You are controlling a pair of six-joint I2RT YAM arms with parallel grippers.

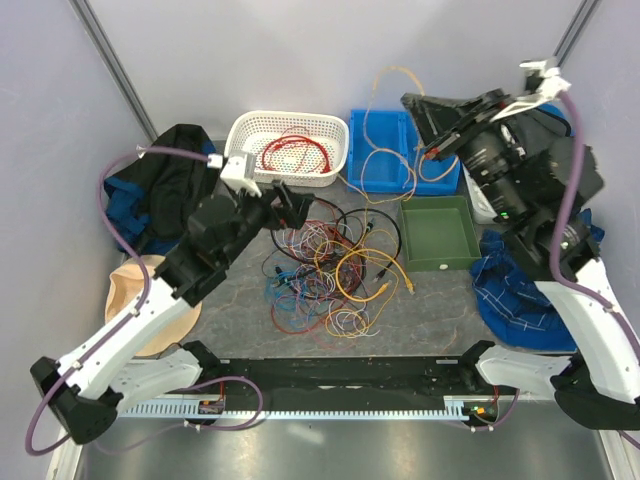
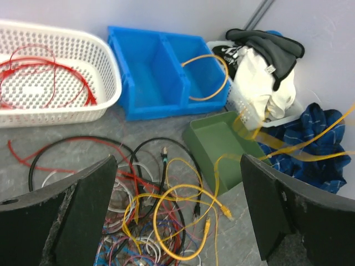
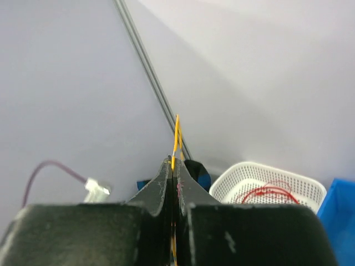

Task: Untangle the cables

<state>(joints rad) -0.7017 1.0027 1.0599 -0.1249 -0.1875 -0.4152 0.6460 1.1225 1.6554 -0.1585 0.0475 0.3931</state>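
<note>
Pinched tight, the right gripper (image 3: 173, 163) holds a thin yellow-orange cable (image 3: 177, 133) between its two fingers. It is up high on the far right side. The cable hangs down from it over the blue plastic bin (image 1: 360, 150), and a yellow loop of it lies in the right half of that bin.

The left gripper (image 2: 177, 205) has its jaws spread wide apart. It hovers over the far left edge of the pile of thin cables (image 1: 330, 270).

That pile sits in the middle of the grey table (image 1: 230, 290). It is a messy heap of red, yellow, black, blue, white and purple wires, all looped over each other. Some yellow ones have small plugs at their ends.

A white plastic basket (image 1: 240, 130) with holes stands just beyond the pile on the far left. One red cable (image 1: 295, 152) lies curled inside it. A green tray (image 1: 437, 262) stands right of the pile, near the blue bin.
</note>
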